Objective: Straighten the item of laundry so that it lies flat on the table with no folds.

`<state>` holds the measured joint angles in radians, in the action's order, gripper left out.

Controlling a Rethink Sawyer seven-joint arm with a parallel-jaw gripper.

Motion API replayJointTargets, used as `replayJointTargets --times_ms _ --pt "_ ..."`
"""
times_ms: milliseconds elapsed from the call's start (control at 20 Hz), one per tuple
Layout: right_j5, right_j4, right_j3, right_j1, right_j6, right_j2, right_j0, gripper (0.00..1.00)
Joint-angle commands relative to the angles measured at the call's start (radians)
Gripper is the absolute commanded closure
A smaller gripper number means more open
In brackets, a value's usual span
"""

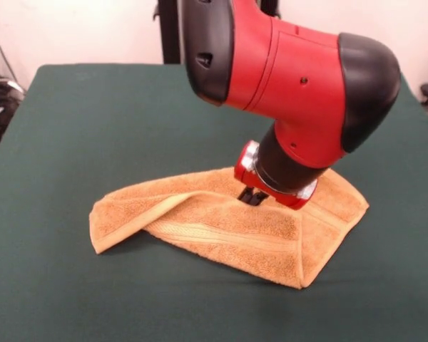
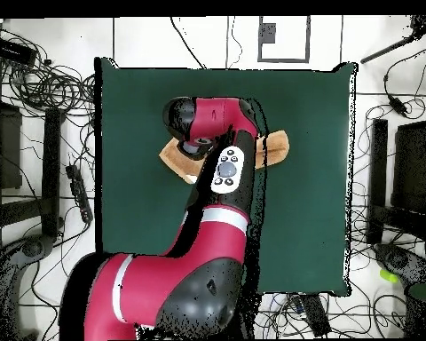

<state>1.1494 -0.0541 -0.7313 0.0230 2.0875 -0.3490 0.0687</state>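
The orange-tan towel (image 1: 221, 228) lies crumpled on the dark green table (image 1: 78, 128), near its middle. Its left part is folded over and rises in a tent toward the gripper, with shadow under the raised edge. A woven stripe band shows along the front fold. My gripper (image 1: 252, 196) comes down from the red and black arm into the towel's top middle and looks shut on a pinch of the towel. In the overhead view the arm hides the gripper; only the two ends of the towel (image 2: 273, 147) stick out from under it on the table (image 2: 314, 222).
The red arm's big wrist housing (image 1: 292, 78) hangs low over the back of the towel. Cables and stands (image 2: 39, 89) lie on the floor around the table. Green cloth spreads wide on all sides of the towel.
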Motion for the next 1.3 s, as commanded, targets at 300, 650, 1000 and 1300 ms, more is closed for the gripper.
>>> replayJointTargets --times_ms 300,650,1000,1300 --pt "-0.306 0.053 0.233 0.327 0.167 0.077 -0.072 1.0" --pt "-0.324 0.1 0.262 0.324 0.135 0.07 -0.072 1.0" --pt "-0.352 0.136 0.309 0.348 0.146 0.056 -0.08 1.0" --pt "-0.303 0.128 0.336 0.351 0.177 0.058 -0.083 1.0"
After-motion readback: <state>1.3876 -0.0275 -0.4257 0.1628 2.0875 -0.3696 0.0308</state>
